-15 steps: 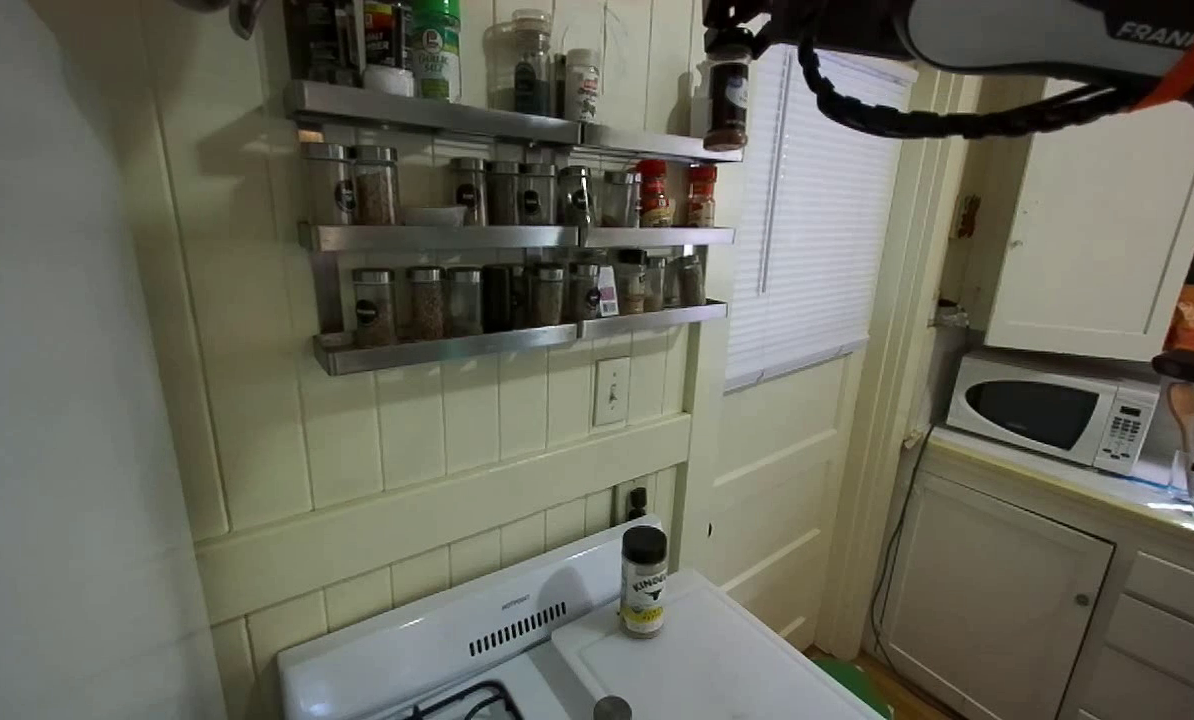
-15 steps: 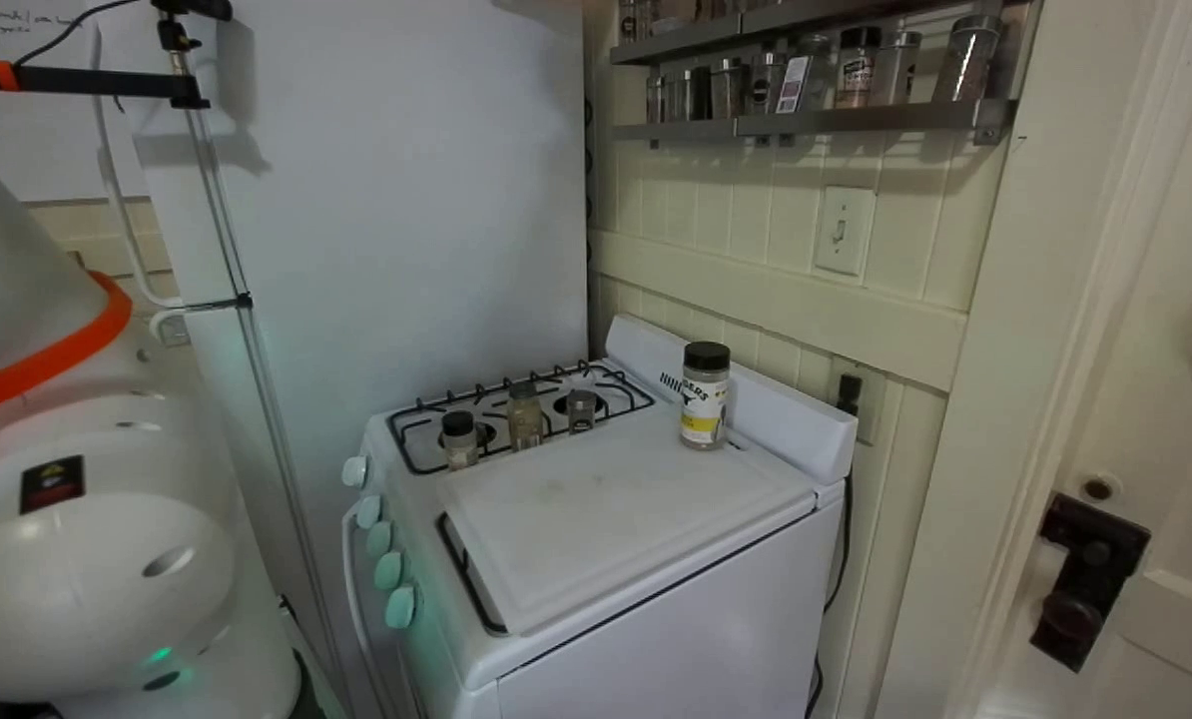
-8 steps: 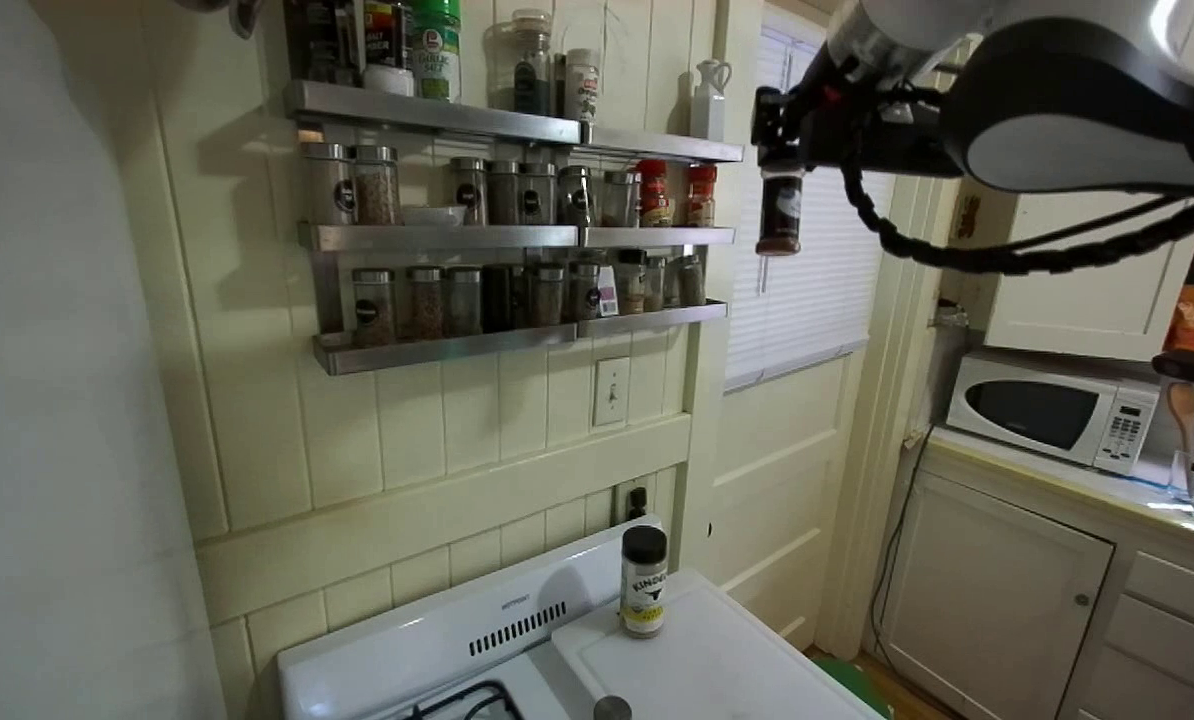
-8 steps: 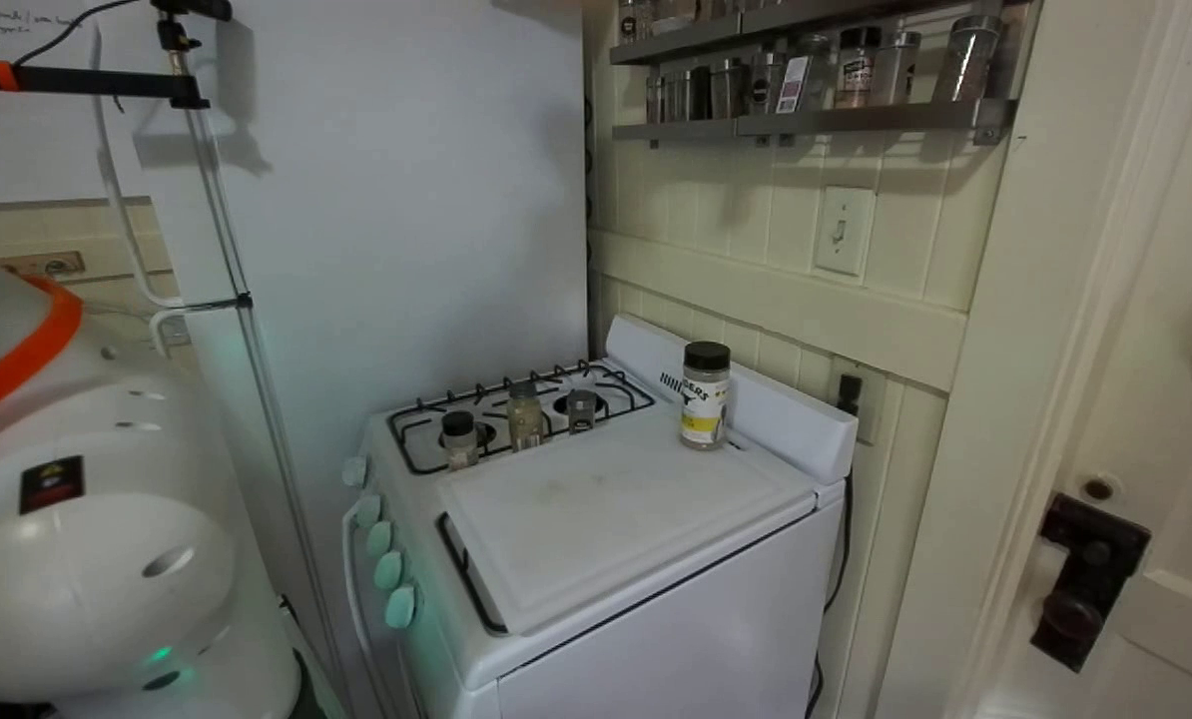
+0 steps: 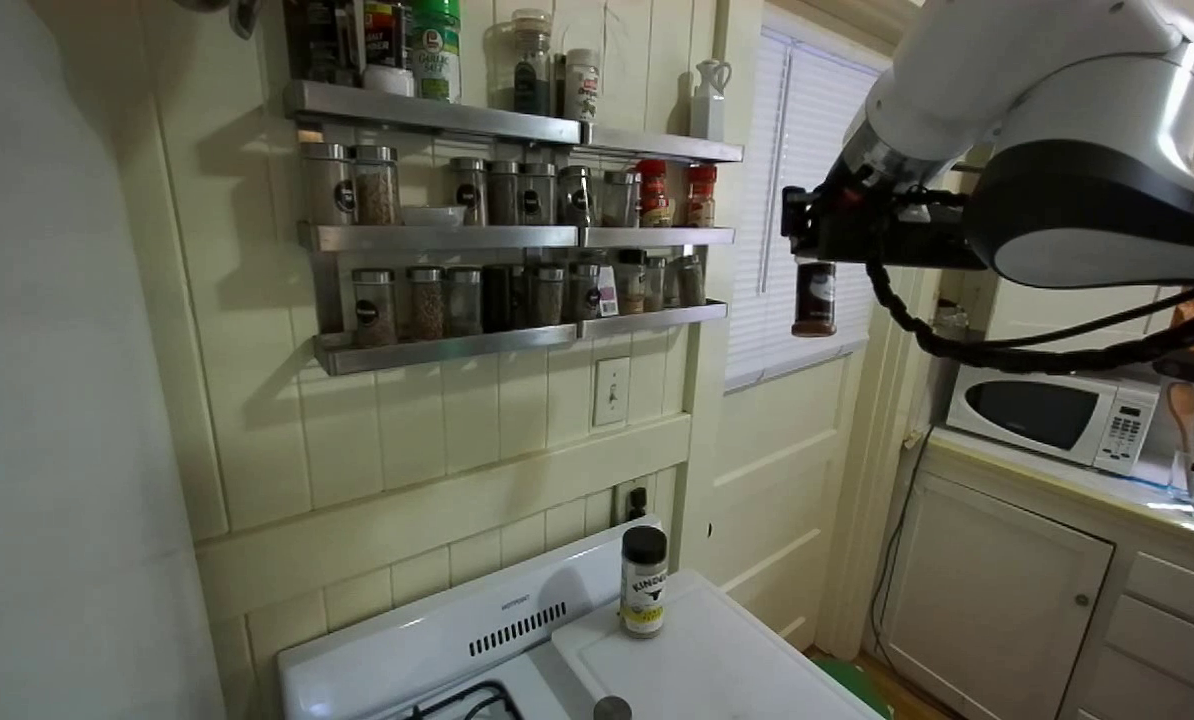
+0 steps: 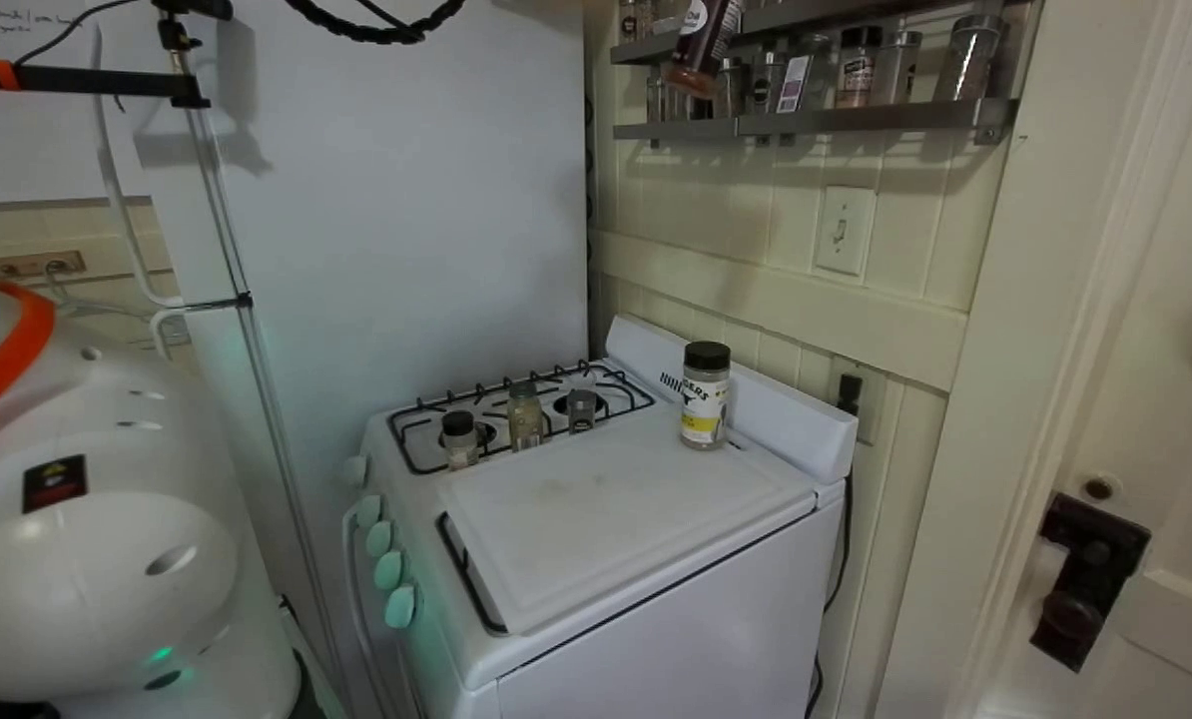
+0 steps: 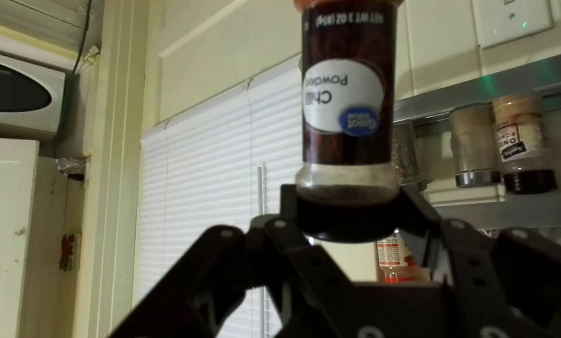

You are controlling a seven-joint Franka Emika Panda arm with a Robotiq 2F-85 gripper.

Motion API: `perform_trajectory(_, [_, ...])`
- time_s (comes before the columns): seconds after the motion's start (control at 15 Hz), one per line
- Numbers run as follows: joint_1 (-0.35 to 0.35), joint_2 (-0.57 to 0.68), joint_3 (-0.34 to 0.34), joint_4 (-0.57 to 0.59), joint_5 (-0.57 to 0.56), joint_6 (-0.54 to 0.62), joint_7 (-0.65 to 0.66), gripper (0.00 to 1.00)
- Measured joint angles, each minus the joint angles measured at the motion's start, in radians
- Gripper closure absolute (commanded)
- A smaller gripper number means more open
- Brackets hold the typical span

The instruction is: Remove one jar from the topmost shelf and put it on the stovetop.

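Note:
My gripper (image 7: pixel 348 216) is shut on the dark lid of the jar (image 7: pixel 349 89). The jar has a dark brown body and a white oval label. In an exterior view the jar (image 5: pixel 814 300) hangs upright below the gripper (image 5: pixel 814 258), in front of the window blind and right of the rack. In an exterior view the jar (image 6: pixel 704 45) shows at the top edge, slightly tilted, and the gripper is out of view. The topmost shelf (image 5: pixel 432 112) holds other containers. The stovetop (image 5: pixel 547 675) is below, apart from the jar; it also shows in an exterior view (image 6: pixel 464 639).
A white board (image 6: pixel 636 529) covers the stovetop's right part. A pale bottle with a black cap (image 6: pixel 705 399) stands on it near the back ledge (image 6: pixel 756 399). Three small jars (image 6: pixel 524 414) stand by the burner grates (image 6: pixel 426 464). Lower rack tiers (image 5: pixel 447 350) hold several jars.
In an exterior view my gripper and the held jar have moved down and right, away from the topmost shelf's end. The jar has come into the top of an exterior view.

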Motion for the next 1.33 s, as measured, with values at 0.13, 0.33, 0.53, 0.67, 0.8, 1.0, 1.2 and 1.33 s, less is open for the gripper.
perform_trajectory(0.13, [0.000,-0.002,0.000,0.000,0.000,0.000,0.000,0.70])
perform_trajectory(0.33, [0.000,0.014,0.006,0.004,-0.054,0.082,0.002,0.70])
perform_trajectory(0.53, [0.003,0.059,0.041,-0.031,-0.125,0.278,0.077,0.70])
perform_trajectory(0.67, [0.011,0.100,0.077,-0.067,-0.171,0.386,0.153,0.70])
perform_trajectory(0.8, [0.022,0.135,0.108,-0.108,-0.213,0.450,0.225,0.70])
perform_trajectory(1.0, [0.051,0.157,0.127,-0.180,-0.266,0.484,0.310,0.70])
perform_trajectory(1.2, [0.082,0.153,0.125,-0.257,-0.326,0.500,0.378,0.70])
perform_trajectory(1.33, [0.098,0.151,0.125,-0.305,-0.394,0.521,0.444,0.45])
